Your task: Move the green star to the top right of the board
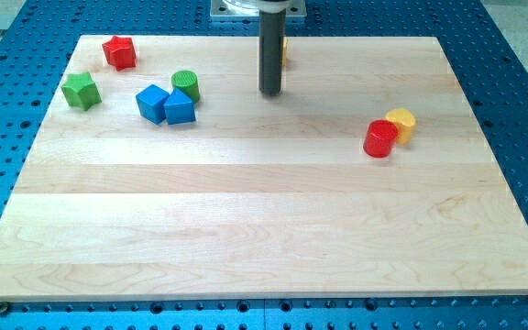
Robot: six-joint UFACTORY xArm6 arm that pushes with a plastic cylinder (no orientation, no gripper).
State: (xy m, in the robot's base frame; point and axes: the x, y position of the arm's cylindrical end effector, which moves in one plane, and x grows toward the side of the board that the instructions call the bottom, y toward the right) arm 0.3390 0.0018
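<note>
A pale wooden board (pixel 264 229) lies on a blue perforated table (pixel 521 82). The light is even and quite bright.

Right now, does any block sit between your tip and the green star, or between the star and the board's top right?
Yes. The green cylinder and two blue blocks lie between my tip and the green star, and on its way right.
</note>
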